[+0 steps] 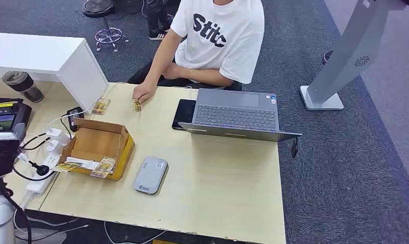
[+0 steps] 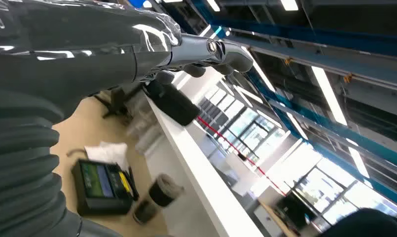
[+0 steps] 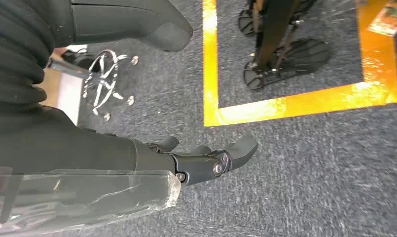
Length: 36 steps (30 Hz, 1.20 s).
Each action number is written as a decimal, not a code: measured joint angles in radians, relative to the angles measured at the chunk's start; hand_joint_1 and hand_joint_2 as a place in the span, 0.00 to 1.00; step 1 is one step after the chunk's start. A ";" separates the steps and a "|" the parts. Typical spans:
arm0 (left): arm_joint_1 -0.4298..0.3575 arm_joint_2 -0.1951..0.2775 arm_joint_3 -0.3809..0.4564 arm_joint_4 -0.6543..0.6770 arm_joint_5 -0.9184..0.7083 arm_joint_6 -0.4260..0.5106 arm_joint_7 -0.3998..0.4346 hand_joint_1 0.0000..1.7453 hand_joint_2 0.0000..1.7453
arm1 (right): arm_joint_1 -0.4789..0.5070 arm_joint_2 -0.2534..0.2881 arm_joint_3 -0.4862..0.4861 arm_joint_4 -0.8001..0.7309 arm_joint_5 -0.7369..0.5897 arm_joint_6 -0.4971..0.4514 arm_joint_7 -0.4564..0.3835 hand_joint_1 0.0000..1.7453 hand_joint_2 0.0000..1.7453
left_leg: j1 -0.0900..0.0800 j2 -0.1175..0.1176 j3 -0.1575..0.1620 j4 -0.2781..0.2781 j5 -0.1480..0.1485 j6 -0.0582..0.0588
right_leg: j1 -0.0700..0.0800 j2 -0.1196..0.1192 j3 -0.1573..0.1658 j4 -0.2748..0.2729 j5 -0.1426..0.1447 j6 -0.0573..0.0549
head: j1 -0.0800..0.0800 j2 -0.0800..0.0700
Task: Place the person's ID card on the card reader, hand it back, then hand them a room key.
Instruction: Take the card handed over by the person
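A person in a white T-shirt sits at the far side of the table (image 1: 217, 193). Their hand (image 1: 144, 91) rests on the tabletop, touching a small yellowish card (image 1: 136, 105). The grey card reader (image 1: 150, 175) lies flat near the table's middle front. Beside it stands an open cardboard box (image 1: 98, 145) with gold cards (image 1: 104, 166) at its front edge. My left hand (image 2: 201, 54) is raised with fingers apart and holds nothing. My right hand (image 3: 206, 158) hangs over the carpet, fingers loosely extended, holding nothing.
An open laptop (image 1: 238, 114) and a black phone (image 1: 184, 113) lie in front of the person. Another gold card (image 1: 100, 107) lies left of the person's hand. A payment terminal (image 1: 4, 119), a cup (image 1: 23, 85) and a power strip (image 1: 44, 168) crowd the left side.
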 joint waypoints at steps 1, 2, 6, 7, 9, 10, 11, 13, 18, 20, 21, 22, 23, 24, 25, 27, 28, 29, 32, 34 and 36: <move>-0.006 0.000 -0.015 0.003 -0.005 0.000 0.003 0.00 1.00 | 0.000 0.000 0.003 0.001 0.004 0.000 0.001 0.00 1.00 | 0.000 0.000 0.000 0.000 0.000 0.000 | 0.000 0.000 0.000 0.000 0.000 0.000 | 0.000 0.000; -0.012 0.000 -0.030 0.006 -0.010 -0.001 0.007 0.00 1.00 | 0.000 0.000 0.006 0.002 0.007 0.000 0.002 0.00 1.00 | 0.000 0.000 0.000 0.000 0.000 0.000 | 0.000 0.000 0.000 0.000 0.000 0.000 | 0.000 0.000; -0.048 0.000 -0.122 0.030 -0.038 -0.001 0.028 0.00 1.00 | 0.001 0.000 0.019 0.008 0.015 0.000 0.007 0.00 1.00 | 0.000 0.001 0.000 0.000 0.000 0.000 | 0.000 0.001 0.000 0.000 0.000 0.000 | 0.000 0.000; -0.054 0.000 -0.135 0.035 -0.040 -0.001 0.030 0.00 1.00 | 0.001 0.000 0.020 0.008 0.015 0.000 0.008 0.00 1.00 | 0.000 0.001 0.000 0.000 0.000 0.000 | 0.000 0.002 -0.001 0.000 0.000 0.000 | 0.000 0.000; -0.063 0.000 -0.155 0.044 -0.042 0.000 0.033 0.00 1.00 | 0.002 0.000 0.022 0.009 0.015 0.000 0.010 0.00 1.00 | 0.000 0.002 0.000 0.000 0.000 0.000 | 0.000 0.002 -0.001 0.000 0.000 0.000 | 0.000 0.000; -0.066 0.000 -0.164 0.048 -0.042 0.000 0.033 0.00 1.00 | 0.002 0.000 0.024 0.010 0.015 0.000 0.010 0.00 1.00 | 0.000 0.002 0.000 0.000 0.000 0.000 | 0.000 0.002 -0.001 0.000 0.000 0.000 | 0.000 0.000; -0.069 0.000 -0.173 0.052 -0.044 0.000 0.033 0.00 1.00 | 0.003 0.000 0.026 0.010 0.016 0.000 0.011 0.00 1.00 | 0.000 0.002 0.000 0.000 0.000 0.000 | 0.000 0.002 -0.001 0.000 0.000 0.000 | 0.000 0.000; -0.078 0.000 -0.191 0.061 -0.052 0.000 0.036 0.00 1.00 | 0.004 0.000 0.031 0.012 0.023 0.000 0.013 0.00 1.00 | 0.000 0.002 0.000 0.000 0.000 0.000 | 0.000 0.002 -0.001 0.000 0.000 0.000 | 0.000 0.000; -0.115 -0.007 -0.251 0.093 -0.088 -0.002 0.053 0.00 1.00 | 0.007 0.000 0.044 0.015 0.040 0.000 0.020 0.00 1.00 | 0.000 0.002 0.000 0.000 0.000 0.000 | 0.000 0.002 -0.001 0.000 0.000 0.000 | 0.000 0.000; -0.130 -0.010 -0.280 0.106 -0.105 -0.003 0.064 0.00 1.00 | 0.007 0.000 0.048 0.015 0.048 0.000 0.021 0.00 1.00 | 0.000 0.002 0.000 0.000 0.000 0.000 | 0.000 0.002 -0.001 0.000 0.000 0.000 | 0.000 0.000; -0.138 -0.012 -0.295 0.113 -0.115 -0.003 0.071 0.00 1.00 | 0.008 0.000 0.050 0.015 0.052 0.000 0.022 0.00 1.00 | 0.000 0.002 0.000 0.000 0.000 0.000 | 0.000 0.002 -0.001 0.000 0.000 0.000 | 0.000 0.000; -0.145 -0.013 -0.308 0.120 -0.125 -0.003 0.078 0.00 1.00 | 0.008 0.000 0.052 0.015 0.054 0.000 0.022 0.00 1.00 | 0.000 0.002 0.000 0.000 0.000 0.000 | 0.000 0.002 -0.001 0.000 0.000 0.000 | 0.000 0.000; -0.152 -0.014 -0.322 0.126 -0.133 -0.003 0.084 0.00 1.00 | 0.009 0.000 0.055 0.015 0.058 0.000 0.022 0.00 1.00 | 0.000 0.002 0.000 0.000 0.000 0.000 | 0.000 0.002 -0.001 0.000 0.000 0.000 | 0.000 0.000; -0.159 -0.015 -0.334 0.132 -0.139 -0.004 0.088 0.00 1.00 | 0.009 0.000 0.057 0.015 0.061 0.000 0.022 0.00 1.00 | 0.000 0.002 0.000 0.001 0.000 0.000 | 0.000 0.002 -0.001 0.000 0.000 0.001 | 0.000 0.000; -0.164 -0.015 -0.344 0.137 -0.143 -0.004 0.091 0.00 1.00 | 0.009 0.000 0.060 0.015 0.063 0.000 0.022 0.00 1.00 | 0.000 0.002 0.000 0.001 0.000 0.000 | 0.000 0.002 -0.001 0.000 0.000 0.001 | 0.000 0.000; -0.172 -0.016 -0.360 0.146 -0.146 -0.004 0.092 0.00 1.00 | 0.010 0.000 0.062 0.015 0.064 0.000 0.022 0.00 1.00 | 0.000 0.002 0.000 0.001 0.000 0.000 | 0.000 0.002 -0.001 0.000 0.000 0.001 | 0.000 0.000; -0.175 -0.016 -0.366 0.150 -0.147 -0.004 0.092 0.00 1.00 | 0.011 0.000 0.063 0.015 0.064 0.000 0.022 0.00 1.00 | 0.000 0.002 0.000 0.001 0.000 0.000 | 0.000 0.002 -0.001 0.000 0.000 0.001 | 0.000 0.000; -0.177 -0.016 -0.370 0.153 -0.150 -0.004 0.093 0.00 1.00 | 0.011 0.000 0.064 0.015 0.065 0.000 0.022 0.00 1.00 | 0.000 0.002 0.000 0.001 0.000 0.000 | 0.000 0.002 -0.001 0.000 0.000 0.001 | 0.000 0.000; -0.182 -0.015 -0.389 0.161 -0.180 -0.004 0.103 0.00 1.00 | 0.012 0.000 0.066 0.014 0.067 0.000 0.022 0.00 1.00 | 0.000 0.002 0.000 0.000 0.000 0.000 | 0.000 0.002 -0.001 0.000 0.000 0.001 | 0.000 0.000; -0.184 -0.015 -0.409 0.166 -0.209 -0.004 0.113 0.00 1.00 | 0.012 0.000 0.067 0.015 0.068 0.000 0.021 0.00 1.00 | 0.000 0.002 0.000 0.000 0.000 0.000 | 0.000 0.002 -0.001 0.000 0.000 0.001 | 0.000 0.000; -0.184 -0.016 -0.428 0.171 -0.223 -0.003 0.117 0.00 1.00 | 0.012 0.001 0.068 0.015 0.068 0.000 0.021 0.00 1.00 | 0.000 0.002 0.000 0.000 0.000 0.000 | 0.000 0.002 -0.001 0.000 0.000 0.001 | 0.000 0.000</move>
